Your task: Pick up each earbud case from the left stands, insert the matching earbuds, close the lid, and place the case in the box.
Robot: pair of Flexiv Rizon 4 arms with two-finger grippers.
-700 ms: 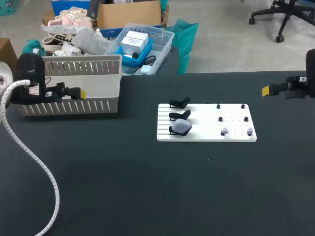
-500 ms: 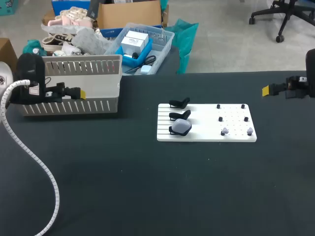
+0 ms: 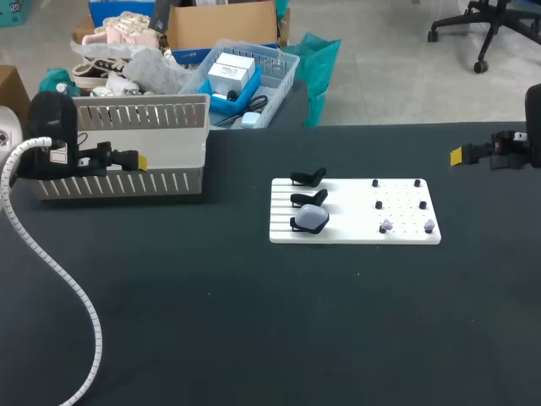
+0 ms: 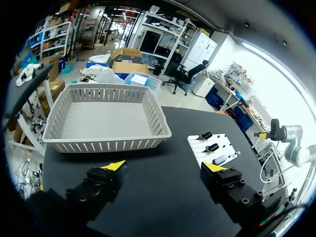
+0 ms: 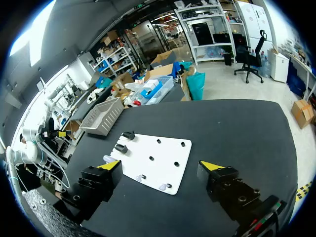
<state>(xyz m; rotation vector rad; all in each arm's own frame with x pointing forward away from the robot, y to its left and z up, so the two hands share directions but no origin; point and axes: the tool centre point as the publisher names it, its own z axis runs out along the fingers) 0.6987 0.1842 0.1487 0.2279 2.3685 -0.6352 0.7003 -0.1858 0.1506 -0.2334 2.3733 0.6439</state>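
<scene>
My left jaws, right jaws both apart, empty. 1 case (image 3: pixel 311 219) on the white board (image 3: pixel 347 233); my off-center pinch could squirt it onto desk (image 3: pixel 254 321).

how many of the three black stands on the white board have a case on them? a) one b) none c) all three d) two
a: a single pale earbud case sits on the nearest of the stands; the other two are bare.
</scene>
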